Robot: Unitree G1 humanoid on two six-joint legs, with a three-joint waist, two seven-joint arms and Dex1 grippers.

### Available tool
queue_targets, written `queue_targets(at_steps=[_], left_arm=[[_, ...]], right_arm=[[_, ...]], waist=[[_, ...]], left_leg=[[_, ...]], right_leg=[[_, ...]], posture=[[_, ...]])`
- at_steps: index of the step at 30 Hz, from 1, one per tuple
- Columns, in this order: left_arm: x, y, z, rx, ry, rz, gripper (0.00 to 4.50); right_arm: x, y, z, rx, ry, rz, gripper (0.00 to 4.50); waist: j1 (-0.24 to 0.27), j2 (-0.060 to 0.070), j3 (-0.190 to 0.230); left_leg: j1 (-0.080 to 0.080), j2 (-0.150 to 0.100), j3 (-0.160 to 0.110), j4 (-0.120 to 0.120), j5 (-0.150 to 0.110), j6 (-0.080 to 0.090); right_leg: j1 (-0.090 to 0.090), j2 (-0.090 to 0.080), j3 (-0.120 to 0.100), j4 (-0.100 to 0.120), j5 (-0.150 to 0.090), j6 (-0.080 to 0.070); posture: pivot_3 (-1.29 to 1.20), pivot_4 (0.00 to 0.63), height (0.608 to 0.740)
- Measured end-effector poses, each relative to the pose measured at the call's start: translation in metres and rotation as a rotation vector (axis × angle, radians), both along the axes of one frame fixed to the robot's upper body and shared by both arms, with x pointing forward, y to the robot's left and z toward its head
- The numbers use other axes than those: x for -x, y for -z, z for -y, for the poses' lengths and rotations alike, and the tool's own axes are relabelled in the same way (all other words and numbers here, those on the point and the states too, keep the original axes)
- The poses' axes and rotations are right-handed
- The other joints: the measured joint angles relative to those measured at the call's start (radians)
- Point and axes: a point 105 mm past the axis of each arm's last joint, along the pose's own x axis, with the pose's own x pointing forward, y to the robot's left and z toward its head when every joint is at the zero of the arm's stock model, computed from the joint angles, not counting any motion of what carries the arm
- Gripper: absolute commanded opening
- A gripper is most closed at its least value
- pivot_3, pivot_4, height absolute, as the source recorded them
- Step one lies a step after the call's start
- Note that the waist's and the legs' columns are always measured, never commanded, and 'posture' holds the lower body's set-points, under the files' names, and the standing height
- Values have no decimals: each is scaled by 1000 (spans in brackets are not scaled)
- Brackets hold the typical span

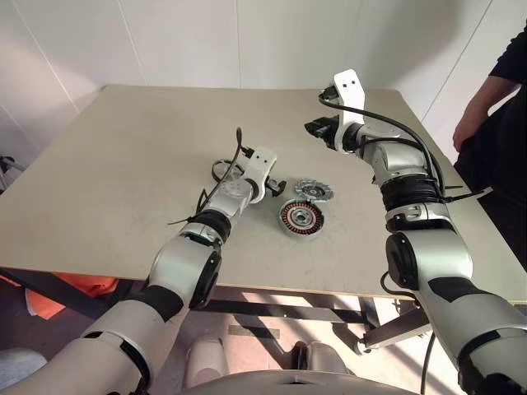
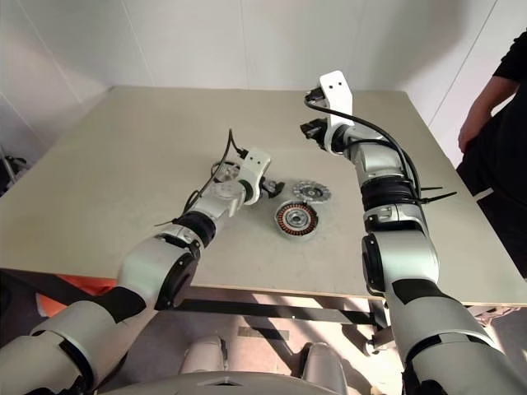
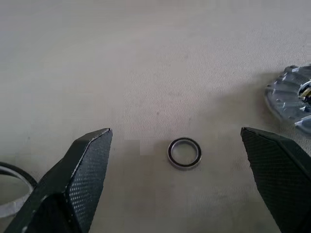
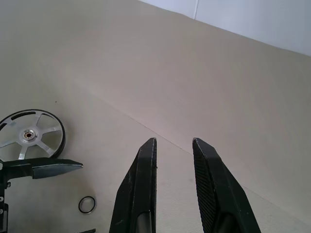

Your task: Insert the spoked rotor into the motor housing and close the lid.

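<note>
The beige table carries every part, and a person stands at its far right corner. The motor housing, copper windings showing, lies uncovered near the table's front edge. The lid lies flat just behind the housing, touching it at the rim. The spoked rotor lies flat to the housing's left, beside the left gripper, whose fingers are spread wide and hold nothing. A small dark ring lies between them. The right gripper hangs above the table, well behind the housing, fingers nearly together, nothing between them.
</note>
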Motion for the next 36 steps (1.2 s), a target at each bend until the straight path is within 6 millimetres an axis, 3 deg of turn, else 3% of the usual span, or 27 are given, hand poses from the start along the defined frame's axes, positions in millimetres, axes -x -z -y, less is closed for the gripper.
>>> queue_targets(at_steps=[24,27,36], left_arm=[[3,11,0,-17,-29,-42,4473],[4,14,1,-10,-33,-63,3925],[6,16,3,3,-38,-90,3925]], right_arm=[[-1,2,4,1,31,4,1230],[-1,2,4,1,31,4,1230],[-1,3,7,3,37,1,1230]], waist=[[0,0,0],[0,0,0],[0,0,0]], left_leg=[[0,0,0,0,0,0],[0,0,0,0,0,0],[0,-1,0,-1,-2,3]], right_leg=[[0,0,0,0,0,0],[0,0,0,-1,0,0],[0,-1,0,-1,0,0]], posture=[[0,0,740],[0,0,740],[0,0,740]])
